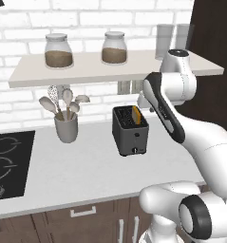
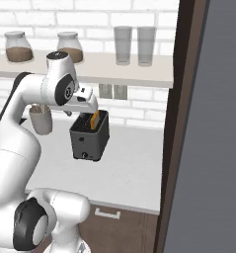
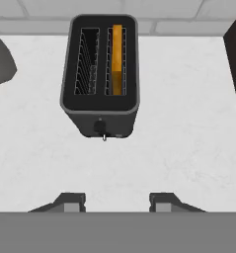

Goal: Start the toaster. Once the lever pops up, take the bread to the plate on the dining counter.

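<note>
**A:** Start at the end effector point(image 3: 117, 202). What is it doing?

**B:** In the hand view its two dark tips stand partly apart with bare white tabletop point(image 3: 188, 123) between them. It holds nothing and touches nothing. It hangs above the toaster point(image 3: 100, 74), looking down into the slots.

**A:** And the bread?

**B:** The bread point(image 3: 117, 59) sits in the right-hand slot as the hand camera sees it, its orange edge standing a little proud of the slot. In the left base view the bread point(image 1: 136, 115) pokes up from the toaster point(image 1: 129, 131), which stands on the tabletop between the grey utensil cup point(image 1: 66, 128) and the arm.

**A:** So which step is this?

**B:** I'd judge it an approach from above, either to the lever point(image 3: 104, 137) or to the slice; I cannot tell whether the toaster has run. The lever shows as a small dark tab high on the narrow front face.

**A:** How to do it well?

**B:** For the lever, come down in front of the face and press straight down, not sideways, or the light toaster may slide. For the slice, centre the tips across its thin faces and lift straight up, clear of the slot wires.
</note>
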### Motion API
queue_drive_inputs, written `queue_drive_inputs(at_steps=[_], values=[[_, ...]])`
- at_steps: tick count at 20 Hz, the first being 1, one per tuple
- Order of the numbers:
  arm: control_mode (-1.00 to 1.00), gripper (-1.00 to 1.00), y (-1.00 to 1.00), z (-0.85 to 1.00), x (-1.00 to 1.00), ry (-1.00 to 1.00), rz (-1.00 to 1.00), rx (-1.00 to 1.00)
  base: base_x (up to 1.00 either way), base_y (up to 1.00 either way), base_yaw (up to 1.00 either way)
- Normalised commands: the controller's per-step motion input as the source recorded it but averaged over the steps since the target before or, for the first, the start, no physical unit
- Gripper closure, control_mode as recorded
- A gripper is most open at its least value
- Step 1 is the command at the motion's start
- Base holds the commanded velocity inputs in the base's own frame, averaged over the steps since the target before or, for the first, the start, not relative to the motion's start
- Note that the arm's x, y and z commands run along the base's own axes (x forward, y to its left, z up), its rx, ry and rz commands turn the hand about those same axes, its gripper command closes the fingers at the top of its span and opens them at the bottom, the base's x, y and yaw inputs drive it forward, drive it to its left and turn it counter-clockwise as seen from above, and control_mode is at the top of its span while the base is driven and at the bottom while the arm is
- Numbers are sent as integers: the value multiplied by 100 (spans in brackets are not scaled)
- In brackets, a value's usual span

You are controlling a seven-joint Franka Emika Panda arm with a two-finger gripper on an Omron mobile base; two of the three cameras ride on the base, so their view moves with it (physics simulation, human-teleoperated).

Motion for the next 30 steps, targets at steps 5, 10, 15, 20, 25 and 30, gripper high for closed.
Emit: queue_drive_inputs(at_steps=[5, 10, 15, 20, 25, 30], values=[[-100, -100, 0, -1, -17, 0, 1, 0, 0, 0, 0], [-100, -100, 1, -20, -54, -6, 4, 0, 0, 0, 0], [-100, -100, 8, -31, -46, -14, 2, 0, 0, 0, 0], [-100, -100, 21, -35, -4, -8, 0, 0, 0, 0, 0], [-100, -100, 24, -18, 26, 0, 0, 0, 0, 0, 0], [-100, -100, 16, -1, 9, -1, 0, 0, 0, 0, 0]])
